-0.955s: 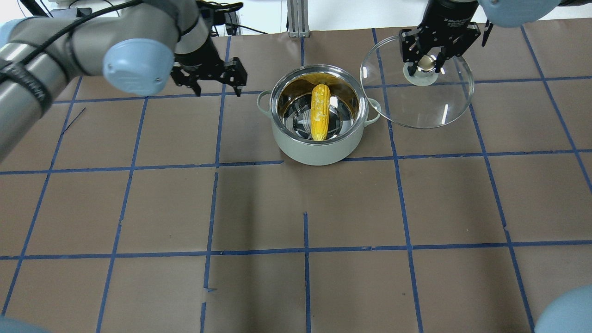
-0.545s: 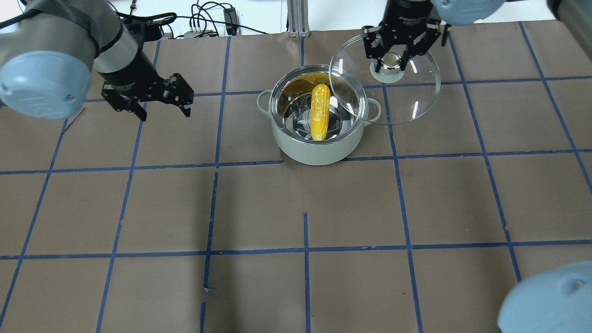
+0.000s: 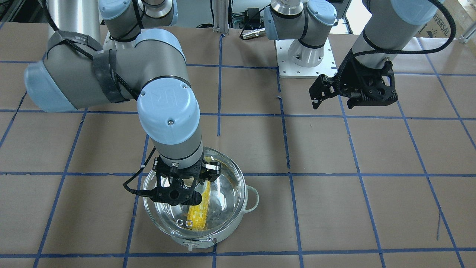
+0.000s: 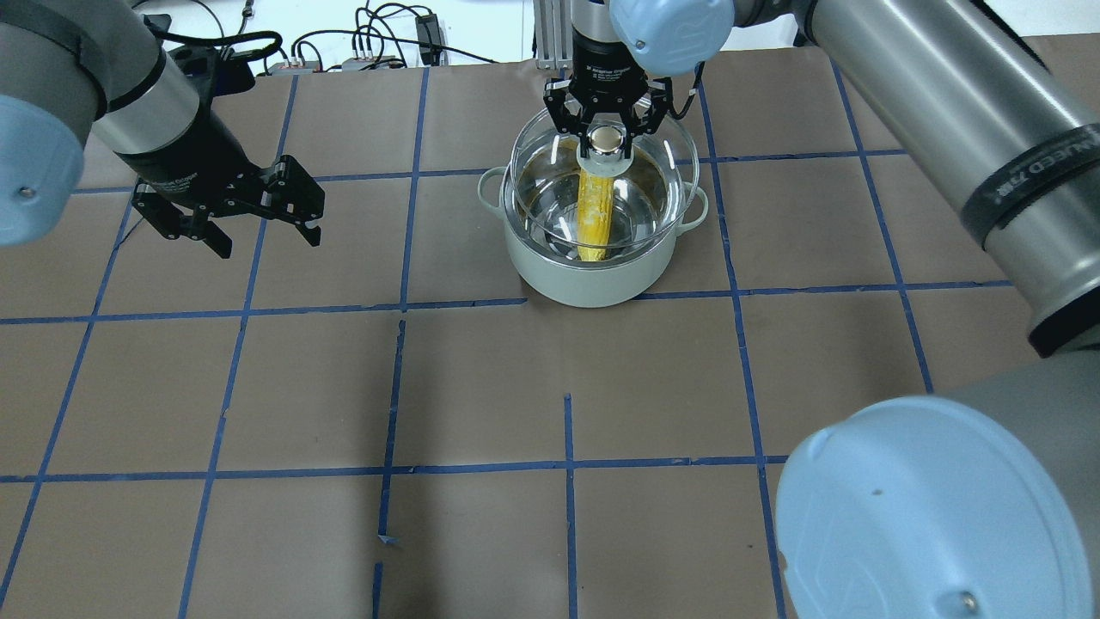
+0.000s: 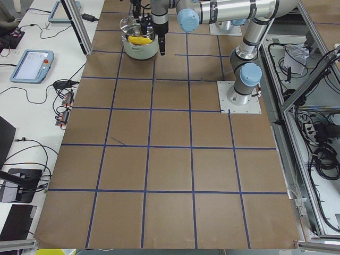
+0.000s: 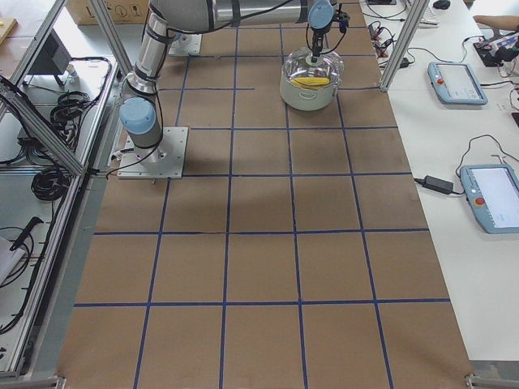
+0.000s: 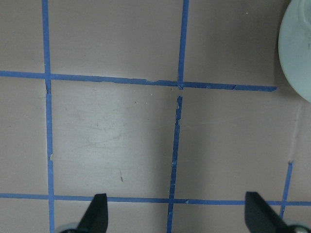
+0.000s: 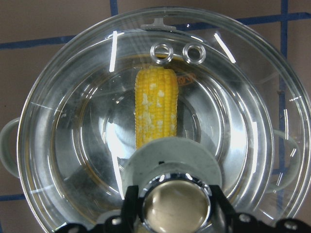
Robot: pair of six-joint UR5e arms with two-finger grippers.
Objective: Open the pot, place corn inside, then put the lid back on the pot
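The mint-green pot [image 4: 593, 284] stands at the table's far middle. The yellow corn [image 4: 593, 219] lies inside it and shows through the glass in the right wrist view [image 8: 155, 107]. My right gripper [image 4: 607, 137] is shut on the knob [image 8: 175, 204] of the clear glass lid [image 8: 73, 121]. It holds the lid over the pot's mouth, nearly centred; I cannot tell whether the lid rests on the rim. My left gripper [image 4: 269, 241] is open and empty, above bare table well to the pot's left. In its wrist view [image 7: 176, 213] only the pot's edge [image 7: 299, 48] shows.
The table is brown paper with a blue tape grid [image 4: 567, 464]. Cables [image 4: 369, 52] and a metal post [image 4: 550, 34] lie along the far edge. My right arm's elbow [image 4: 928, 516] fills the overhead view's lower right.
My right gripper has carried the lid leftward from beside the pot to over its mouth. My left gripper has moved left, away from the pot, still open.
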